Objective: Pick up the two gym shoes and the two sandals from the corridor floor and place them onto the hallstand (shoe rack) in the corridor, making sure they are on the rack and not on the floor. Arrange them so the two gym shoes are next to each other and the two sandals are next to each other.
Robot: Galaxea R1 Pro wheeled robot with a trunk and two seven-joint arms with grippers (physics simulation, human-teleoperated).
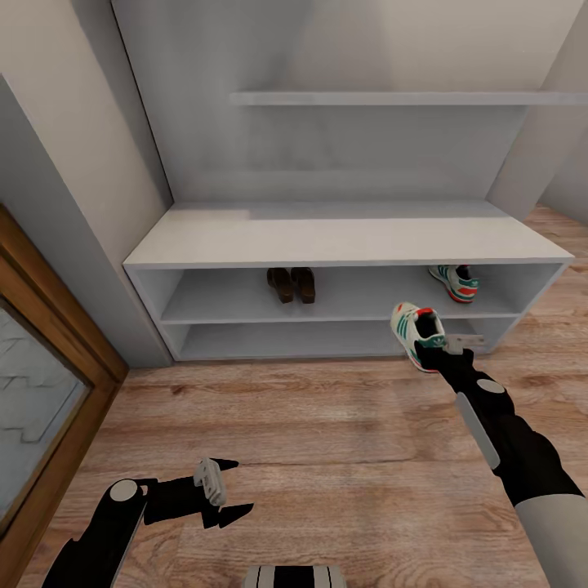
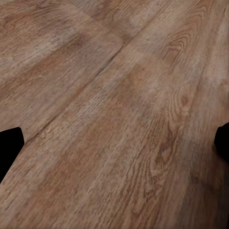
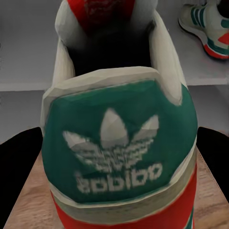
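Before hallstand (image 1: 343,241) | right claw (image 1: 431,349) clamps gym shoe (image 1: 415,331) | left claw (image 1: 231,490) agape

My view of a light-grey hallstand (image 1: 343,241) on wood-plank floor (image 1: 327,425), brown sandals (image 1: 291,285) together on its upper shelf, one gym shoe (image 1: 454,282) at the far right

The light is soft and even, without strong glare. The top of the hallstand (image 1: 343,238) is bright, while its two shelf compartments are in mild shadow. The corridor floor (image 1: 327,425) carries only faint shadows. All pictures are a little blurred; the held gym shoe (image 3: 119,143) looks soft and blocky close up.
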